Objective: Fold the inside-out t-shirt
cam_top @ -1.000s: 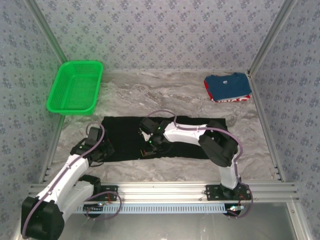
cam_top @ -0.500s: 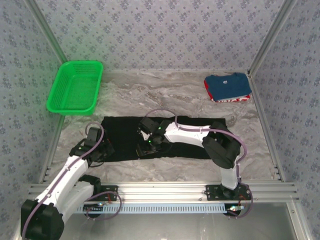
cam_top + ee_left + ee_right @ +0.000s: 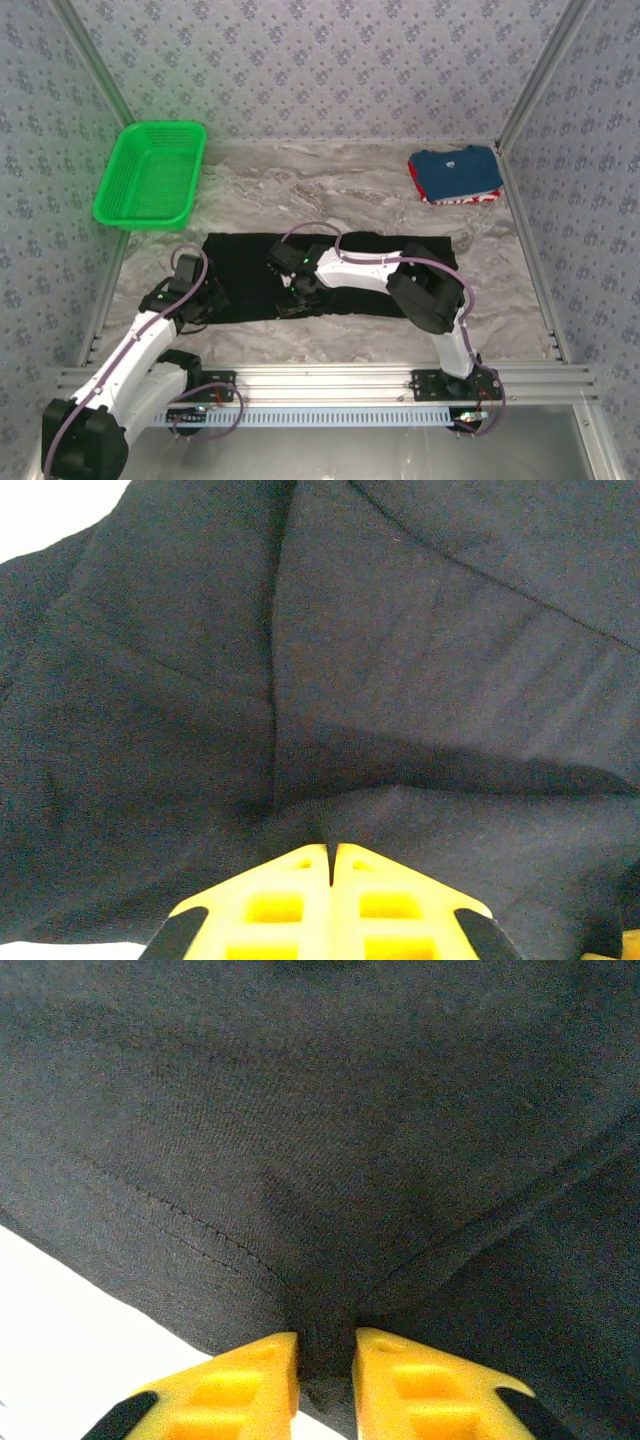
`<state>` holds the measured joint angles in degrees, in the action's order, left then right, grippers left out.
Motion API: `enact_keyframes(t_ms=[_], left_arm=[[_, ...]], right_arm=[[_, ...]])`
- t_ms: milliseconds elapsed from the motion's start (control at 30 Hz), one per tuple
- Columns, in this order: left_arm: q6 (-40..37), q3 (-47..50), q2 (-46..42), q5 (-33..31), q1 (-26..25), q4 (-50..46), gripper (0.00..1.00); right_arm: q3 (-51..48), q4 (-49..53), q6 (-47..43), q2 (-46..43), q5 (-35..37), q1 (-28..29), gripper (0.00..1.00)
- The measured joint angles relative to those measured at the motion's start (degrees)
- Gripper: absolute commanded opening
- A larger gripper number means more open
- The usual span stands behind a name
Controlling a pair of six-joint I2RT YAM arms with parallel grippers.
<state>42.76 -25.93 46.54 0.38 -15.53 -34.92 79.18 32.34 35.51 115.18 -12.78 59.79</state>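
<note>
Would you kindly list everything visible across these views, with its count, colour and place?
inside-out t-shirt: one, black, spread flat on the near middle of the table.
basket: one, green, far left.
folded shirt: one, blue with red trim, far right.
table: one, marbled grey-white.
walls: three, pale with a small print, around the table.
arms: two, white and black, based at the near edge.
left claw: one, yellow, shut on the t-shirt's left end.
right claw: one, yellow, partly open at the t-shirt's near edge.
</note>
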Motion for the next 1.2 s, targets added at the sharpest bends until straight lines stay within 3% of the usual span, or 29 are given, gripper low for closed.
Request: enact_keyframes(t_ms=[133, 500, 867, 1033, 1200], left_arm=[[0.02, 0.00, -0.02, 0.17, -0.02, -0.02, 0.01], [1.31, 0.66, -2.03, 0.17, -0.72, -0.02, 0.04], [5.25, 2.89, -11.08, -3.28, -2.12, -4.00, 0.37], [4.79, 2.82, -14.08, -4.00, -2.12, -4.02, 0.42], [1.84, 2.16, -5.90, 1.64, -3.08, 1.09, 0.41]], right_arm=[[0.00, 0.96, 0.02, -0.04, 0.35, -0.02, 0.11], [-2.27, 1.25, 0.96, -3.76, 0.37, -0.28, 0.12], [-3.56, 1.38, 1.62, -3.80, -0.07, -0.57, 0.23], [-3.89, 1.53, 1.36, -5.46, -0.02, -0.90, 0.32], [-4.90, 0.35, -0.63, -10.47, 0.37, -1.20, 0.37]])
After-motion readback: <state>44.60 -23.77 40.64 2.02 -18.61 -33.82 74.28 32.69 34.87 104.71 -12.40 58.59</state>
